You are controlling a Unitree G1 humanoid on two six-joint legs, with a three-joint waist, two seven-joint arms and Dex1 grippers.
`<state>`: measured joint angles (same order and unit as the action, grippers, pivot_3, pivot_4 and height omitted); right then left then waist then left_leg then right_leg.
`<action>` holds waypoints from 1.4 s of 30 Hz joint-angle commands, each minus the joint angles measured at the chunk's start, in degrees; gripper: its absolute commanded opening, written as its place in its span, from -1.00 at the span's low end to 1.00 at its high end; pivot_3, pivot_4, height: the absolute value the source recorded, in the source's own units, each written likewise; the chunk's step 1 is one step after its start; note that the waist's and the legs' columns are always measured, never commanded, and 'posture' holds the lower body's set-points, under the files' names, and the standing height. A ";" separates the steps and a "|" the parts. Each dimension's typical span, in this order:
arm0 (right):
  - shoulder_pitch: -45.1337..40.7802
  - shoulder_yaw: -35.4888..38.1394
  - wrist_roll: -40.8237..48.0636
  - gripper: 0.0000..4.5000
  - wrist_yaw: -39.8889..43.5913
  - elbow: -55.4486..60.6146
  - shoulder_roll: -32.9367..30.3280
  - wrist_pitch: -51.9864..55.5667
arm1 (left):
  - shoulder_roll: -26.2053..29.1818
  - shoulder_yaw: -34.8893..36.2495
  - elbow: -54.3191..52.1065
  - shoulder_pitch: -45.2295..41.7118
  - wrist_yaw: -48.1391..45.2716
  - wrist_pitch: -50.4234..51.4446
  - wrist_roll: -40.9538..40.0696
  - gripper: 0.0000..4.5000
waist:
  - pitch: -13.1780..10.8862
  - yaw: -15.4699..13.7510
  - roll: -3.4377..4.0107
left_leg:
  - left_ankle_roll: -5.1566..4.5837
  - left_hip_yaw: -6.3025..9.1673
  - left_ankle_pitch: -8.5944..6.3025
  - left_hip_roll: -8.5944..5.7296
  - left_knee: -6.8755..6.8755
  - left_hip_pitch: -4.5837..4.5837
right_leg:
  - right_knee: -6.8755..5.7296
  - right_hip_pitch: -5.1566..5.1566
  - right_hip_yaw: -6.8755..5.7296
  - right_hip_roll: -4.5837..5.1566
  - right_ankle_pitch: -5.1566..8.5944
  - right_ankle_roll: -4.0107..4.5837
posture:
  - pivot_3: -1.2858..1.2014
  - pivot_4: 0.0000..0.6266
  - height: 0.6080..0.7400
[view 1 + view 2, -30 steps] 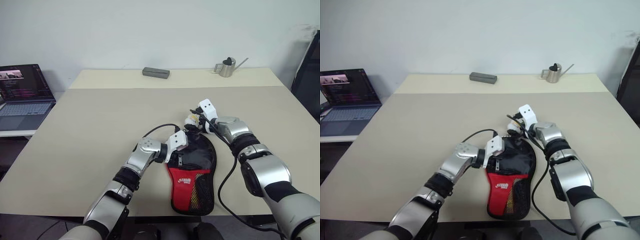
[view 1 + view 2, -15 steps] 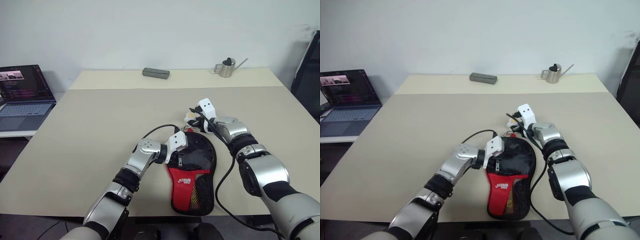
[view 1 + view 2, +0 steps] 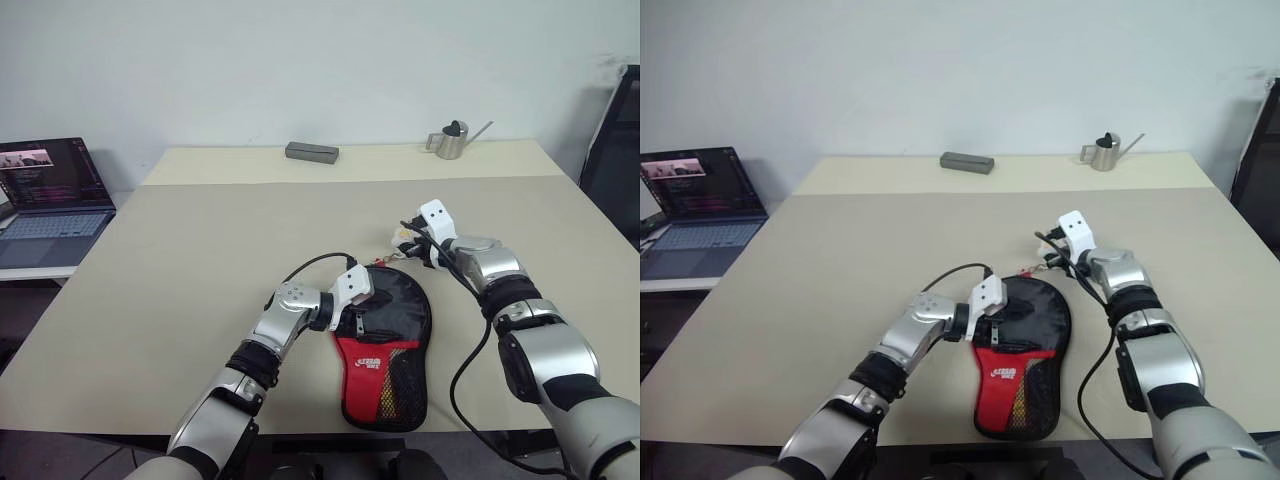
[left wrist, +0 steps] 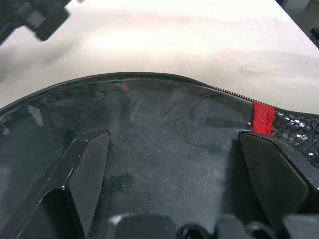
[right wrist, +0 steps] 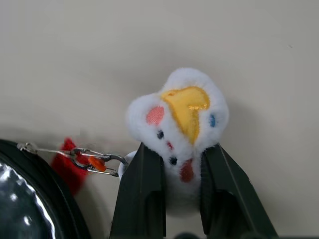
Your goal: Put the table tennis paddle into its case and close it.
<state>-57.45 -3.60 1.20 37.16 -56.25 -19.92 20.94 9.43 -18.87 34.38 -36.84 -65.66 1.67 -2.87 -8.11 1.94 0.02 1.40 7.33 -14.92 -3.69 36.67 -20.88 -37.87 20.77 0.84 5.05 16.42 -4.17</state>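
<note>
On table: one case, one charm.

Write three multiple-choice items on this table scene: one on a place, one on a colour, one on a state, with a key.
1. Where does the small metal watering can stand?
A. at the table's far edge, on the robot's right
B. beside the laptop
C. on top of the case

2. What colour is the lower panel of the case?
A. blue
B. red
C. green

3. What is the right pincer doing?
A. hanging open above the case
B. shut on the plush charm
C. gripping the grey box

Key: 1 A, the can sits far back on the table, right of the grey box. 2 B, the panel with white lettering is red. 3 B, the right wrist view shows both fingers pressed against the charm's sides, its chain leading to the case.
</note>
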 commanded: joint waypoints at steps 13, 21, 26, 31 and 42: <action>20.46 1.69 3.72 -0.81 6.91 41.79 -15.21 22.20 | -0.13 -3.73 8.46 5.64 -1.84 2.72 3.06 1.00 | 0.15 -0.28 0.13 | -0.05 0.12 -0.10 0.02 -0.03 0.05 | 0.38 -0.34 -0.21 0.01 0.04 -0.07 | 0.03 -0.52 1.00; 31.00 6.07 9.49 -0.81 8.72 60.74 -23.51 33.12 | -0.57 -4.30 9.89 5.03 -2.01 1.67 3.85 1.00 | 0.29 -0.38 0.07 | -0.15 0.19 -0.22 0.05 -0.04 0.08 | 0.80 -0.61 -0.35 0.02 0.18 -0.35 | 0.03 -0.52 1.00; 37.65 8.83 12.98 -0.81 8.51 70.58 -26.72 37.79 | -0.98 -4.77 10.88 4.53 -1.86 0.78 4.74 1.00 | 0.33 -0.89 0.00 | -0.15 0.21 -0.28 0.09 -0.14 0.05 | 0.95 -0.64 -0.43 0.03 0.23 -0.41 | 0.03 -0.52 1.00; 41.50 10.76 16.14 -0.81 8.89 75.80 -29.12 40.94 | -1.26 -5.03 12.22 3.76 -1.70 -0.18 5.64 1.00 | 0.36 -1.69 -0.04 | -0.16 0.19 -0.29 0.09 -0.14 0.07 | 0.95 -0.65 -0.45 0.05 0.24 -0.42 | 0.03 -0.52 1.00; 53.69 14.81 21.54 -0.81 11.90 82.66 -36.00 41.62 | -2.18 -5.75 13.96 2.80 -1.47 -1.38 6.58 1.00 | 0.39 -2.25 -0.12 | -0.15 0.25 -0.30 0.09 -0.17 0.06 | 1.01 -0.71 -0.57 0.06 0.29 -0.50 | 0.03 -0.52 1.00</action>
<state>-4.61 8.70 22.03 48.45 24.50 -54.05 62.64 6.22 -19.75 40.02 -38.70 -66.75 -1.96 -1.61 -7.72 -0.31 -0.11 1.25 7.58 -15.23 -3.59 36.50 -20.82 -36.86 20.04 0.27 5.11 16.72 -4.68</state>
